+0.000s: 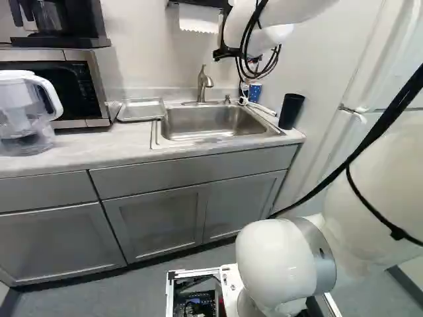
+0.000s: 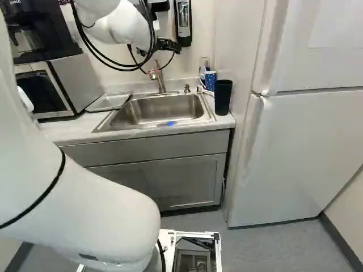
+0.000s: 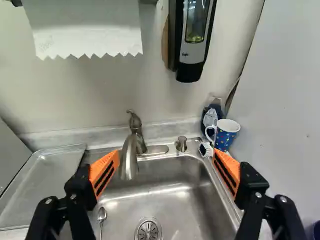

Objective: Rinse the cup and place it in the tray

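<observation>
Fridge [image 2: 306,153] well off to the claw's right. Sink [image 3: 175,195] below and ahead of the claw [image 3: 166,154], tray [image 3: 45,175] on its left, just beside the basin. Soap dispenser [image 3: 192,37] above and beyond. I have the claw spread wide, nothing in its hold. Tap [image 3: 129,157] ahead, between the lines of the fingers. The blue patterned cup [image 3: 226,134] stands upright beyond the right finger, handle toward the sink; brush [image 3: 205,149] by its foot, black tumbler [image 2: 223,97] nearer me on that side.

Risks, biggest first. The side wall sits close beyond the cup, so my outer finger could jam there. Swinging straight across may clip the tap. A low sweep right could topple the tumbler. Closing off-centre on the handle would likely twist or tip the cup; the brush could get pinched too. Once wet, it may slip on the way to the tray.

Print: small lettering on the dispenser's front; I leave it unread.
</observation>
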Robot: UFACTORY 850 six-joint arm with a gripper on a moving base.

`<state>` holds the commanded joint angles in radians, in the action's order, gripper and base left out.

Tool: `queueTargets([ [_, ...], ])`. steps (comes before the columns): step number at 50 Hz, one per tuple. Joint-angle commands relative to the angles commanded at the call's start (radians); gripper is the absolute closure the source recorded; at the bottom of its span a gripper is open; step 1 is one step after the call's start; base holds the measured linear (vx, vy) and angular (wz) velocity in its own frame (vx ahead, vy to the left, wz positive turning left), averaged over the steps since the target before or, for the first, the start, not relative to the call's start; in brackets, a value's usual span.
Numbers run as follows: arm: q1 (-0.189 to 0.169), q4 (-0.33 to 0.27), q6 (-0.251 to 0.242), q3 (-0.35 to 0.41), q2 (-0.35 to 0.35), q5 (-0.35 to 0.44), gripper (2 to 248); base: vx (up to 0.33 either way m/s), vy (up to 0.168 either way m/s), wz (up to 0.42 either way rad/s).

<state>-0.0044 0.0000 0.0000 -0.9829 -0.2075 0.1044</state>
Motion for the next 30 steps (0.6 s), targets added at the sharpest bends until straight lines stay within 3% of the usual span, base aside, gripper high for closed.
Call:
queueTargets([
  [30, 0.0, 0.0, 0.0, 0.0, 0.0, 0.0, 3, 0.0, 0.0, 0.0],
])
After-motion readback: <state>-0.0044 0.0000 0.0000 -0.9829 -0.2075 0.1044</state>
